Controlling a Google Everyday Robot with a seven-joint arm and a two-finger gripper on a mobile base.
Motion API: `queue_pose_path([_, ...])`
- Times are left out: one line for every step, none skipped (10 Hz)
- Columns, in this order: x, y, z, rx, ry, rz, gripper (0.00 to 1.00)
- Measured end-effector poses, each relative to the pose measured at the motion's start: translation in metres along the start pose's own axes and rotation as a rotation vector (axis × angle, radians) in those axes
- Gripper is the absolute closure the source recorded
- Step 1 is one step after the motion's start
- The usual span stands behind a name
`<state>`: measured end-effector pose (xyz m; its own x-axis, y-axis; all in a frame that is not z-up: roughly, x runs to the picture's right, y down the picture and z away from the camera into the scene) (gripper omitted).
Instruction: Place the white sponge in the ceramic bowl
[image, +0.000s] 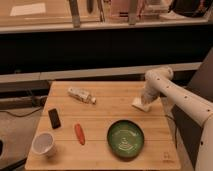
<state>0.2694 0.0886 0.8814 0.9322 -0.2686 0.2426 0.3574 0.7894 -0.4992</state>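
Camera view shows my gripper (145, 100) low over the right side of the tabletop. It points straight down at the end of my white arm (180, 97), which comes in from the right at about 3 o'clock and bends at a rounded joint just above the wrist. Right under the gripper lies the small flat white sponge (139, 105), and a pale corner of it shows at the gripper's 8 o'clock. I cannot tell how far open my gripper is, nor whether it has hold of the sponge, only rests on it or is clear of it. The sponge lies flat on the light wooden slatted table (110, 107), near the right edge and outside the bowl.

Reading outward from my gripper, the round green ceramic bowl (109, 138) sits at 7 o'clock. It is near the sponge but apart from it, close to the table's front edge, with faint pale rings in its middle. At 9 o'clock, well apart, a clear plastic bottle (82, 95) with a pale label lies on its side, slanted across the boards. At 8 o'clock a short orange carrot-shaped piece (79, 133) lies left of the bowl. Farther out, between 8 and 9 o'clock, is a black flat rectangular device (54, 118). Farthest at 8 o'clock, by the front left corner, a white round cup (43, 143) stands upright with its mouth open. Beyond the table at 12 o'clock runs a dark counter front (100, 47) with a pale ledge below it.
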Motion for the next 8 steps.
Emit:
queue_pose_path([0.002, 0.001, 0.000, 0.000, -0.001, 0.003, 0.94])
queue_pose_path([0.002, 0.001, 0.000, 0.001, -0.004, 0.003, 0.85])
queue_pose_path([0.000, -0.005, -0.004, 0.008, -0.044, 0.026, 0.72])
queue_pose_path([0.003, -0.005, -0.007, 0.008, -0.078, 0.049, 0.63])
queue_pose_path([0.009, -0.003, -0.009, 0.008, -0.093, 0.071, 0.54])
queue_pose_path([0.010, -0.004, -0.010, 0.011, -0.114, 0.102, 0.42])
queue_pose_path([0.010, -0.005, -0.010, 0.015, -0.130, 0.122, 0.32])
queue_pose_path([0.012, -0.003, -0.011, 0.013, -0.139, 0.137, 0.25])
